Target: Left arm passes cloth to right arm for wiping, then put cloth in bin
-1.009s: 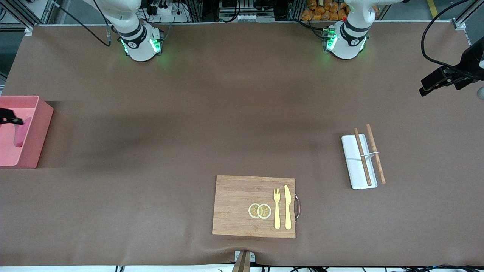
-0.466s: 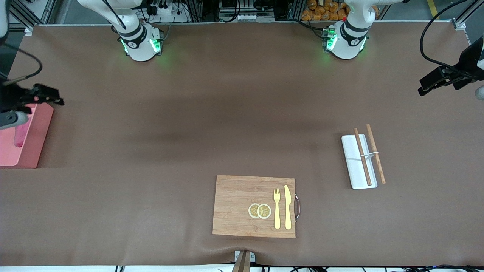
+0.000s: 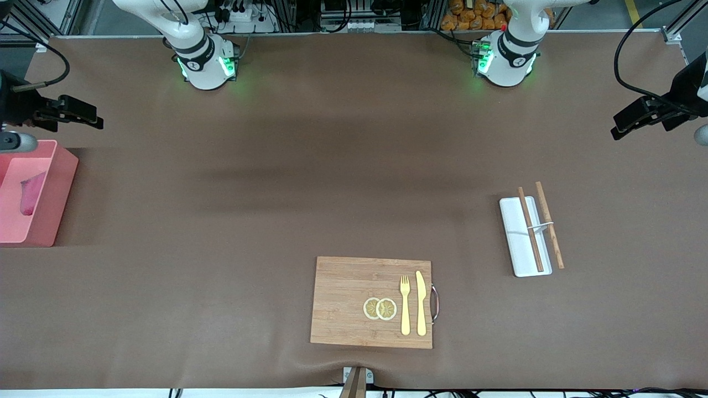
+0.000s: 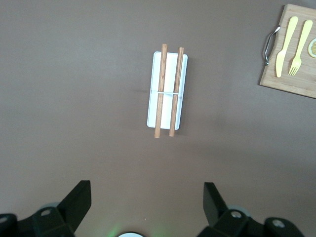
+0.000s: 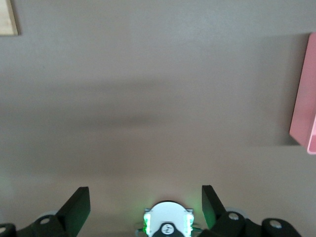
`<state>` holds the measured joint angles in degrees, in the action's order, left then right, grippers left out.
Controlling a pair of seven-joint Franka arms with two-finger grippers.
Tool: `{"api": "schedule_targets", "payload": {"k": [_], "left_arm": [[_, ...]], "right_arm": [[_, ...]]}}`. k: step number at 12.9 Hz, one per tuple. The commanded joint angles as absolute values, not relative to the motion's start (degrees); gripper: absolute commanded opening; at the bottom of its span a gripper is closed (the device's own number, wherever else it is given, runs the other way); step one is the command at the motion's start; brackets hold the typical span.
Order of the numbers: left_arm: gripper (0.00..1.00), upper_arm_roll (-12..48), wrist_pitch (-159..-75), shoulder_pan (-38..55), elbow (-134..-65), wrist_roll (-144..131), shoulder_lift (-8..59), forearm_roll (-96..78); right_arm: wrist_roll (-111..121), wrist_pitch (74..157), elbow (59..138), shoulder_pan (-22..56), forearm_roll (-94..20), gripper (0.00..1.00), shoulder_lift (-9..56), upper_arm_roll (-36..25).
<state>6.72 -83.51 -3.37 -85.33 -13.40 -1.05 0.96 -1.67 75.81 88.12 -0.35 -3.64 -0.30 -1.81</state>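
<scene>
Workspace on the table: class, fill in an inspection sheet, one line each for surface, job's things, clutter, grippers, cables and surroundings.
Surface: brown table, nothing spilled seen.
Job's things: cloth lies in the pink bin.
Clutter: wooden board with fork, knife, lemon slices; white tray with chopsticks.
Grippers: right gripper open beside the bin; left gripper open, waiting.
Cables: black, on both arms.
Surroundings: metal frames past the bases.

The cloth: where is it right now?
In the front view the cloth lies inside the bin at the right arm's end of the table; the open right gripper is over bare table beside it.
</scene>
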Motion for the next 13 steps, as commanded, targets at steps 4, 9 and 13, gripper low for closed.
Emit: {"api": "schedule_targets", "payload": {"k": [4,9,13], "left_arm": [[1.00,7.0,-84.0,-3.7,-90.5,-11.4,-7.1,-0.1],[1.00,6.2,-83.6,-4.0,-88.4,-6.5,-6.2,-1.9],[1.00,6.2,-83.4,-4.0,-88.3,-6.3,-6.2,-1.9]], "right_arm": [[-3.0,77.1,87.8,-3.4,-0.7,1.00,-3.3,0.6],[0.5,76.7,85.3,-3.5,-0.4,1.00,-3.3,-1.1],[0.9,76.9,85.4,-3.4,-0.8,1.00,-3.1,-1.0]]}}
